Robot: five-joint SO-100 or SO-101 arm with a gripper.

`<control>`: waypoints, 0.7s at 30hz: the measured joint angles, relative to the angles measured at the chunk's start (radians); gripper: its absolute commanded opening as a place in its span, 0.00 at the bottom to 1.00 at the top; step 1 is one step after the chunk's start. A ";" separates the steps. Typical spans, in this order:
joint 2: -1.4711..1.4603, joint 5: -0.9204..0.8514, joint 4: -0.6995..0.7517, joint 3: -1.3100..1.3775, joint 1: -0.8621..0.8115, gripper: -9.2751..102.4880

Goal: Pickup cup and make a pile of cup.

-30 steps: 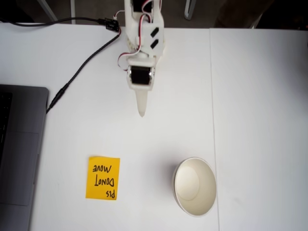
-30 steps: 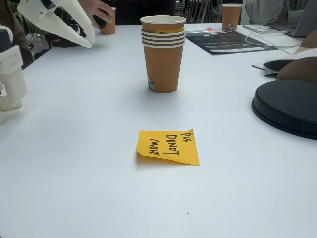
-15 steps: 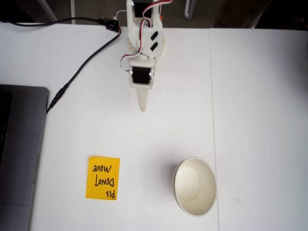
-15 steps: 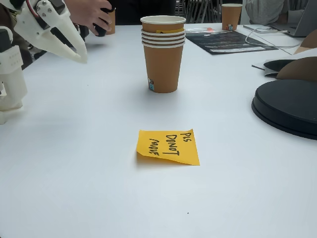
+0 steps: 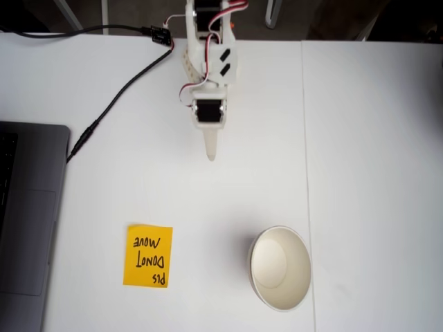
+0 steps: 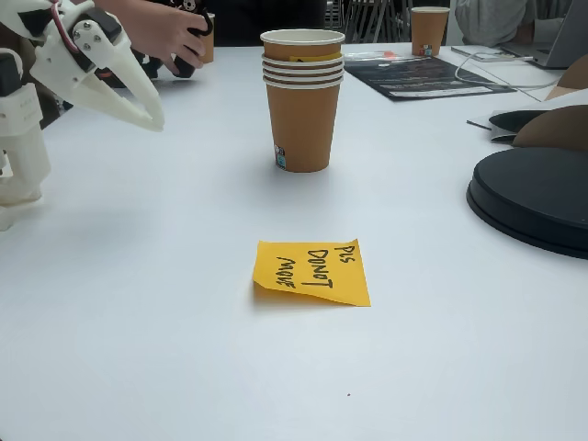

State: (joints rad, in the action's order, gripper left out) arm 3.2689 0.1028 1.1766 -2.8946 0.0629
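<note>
White table (image 5: 374,173) carries everything seen from above, with a seam running down it right of centre. Grey laptop (image 5: 28,214) lies at its left edge in that view, and a black cable (image 5: 111,104) runs from beside it up to the arm's base. White printed arm (image 5: 208,62) reaches down from the top edge, its gripper (image 5: 210,155) held above bare table, well apart from the cups. Its jaws look drawn together to a single point from above and from the side (image 6: 154,118); nothing is between them.

Cup pile (image 5: 279,268) stands upright near the bottom of the top-down view, right of the note and touching the seam line, cream inside showing. From the side the pile (image 6: 302,99) is brown-walled with several stacked rims, standing behind the note.

Black disc (image 6: 533,197) sits at the right in the side view. A hand (image 6: 165,32) rests at the far left edge there. Orange note (image 5: 148,255) with handwriting lies flat, left of the pile.
</note>
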 measured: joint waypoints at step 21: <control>0.006 0.000 0.000 -0.048 0.074 0.02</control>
State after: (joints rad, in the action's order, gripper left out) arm 3.2750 0.1028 1.1766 -2.9422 0.1365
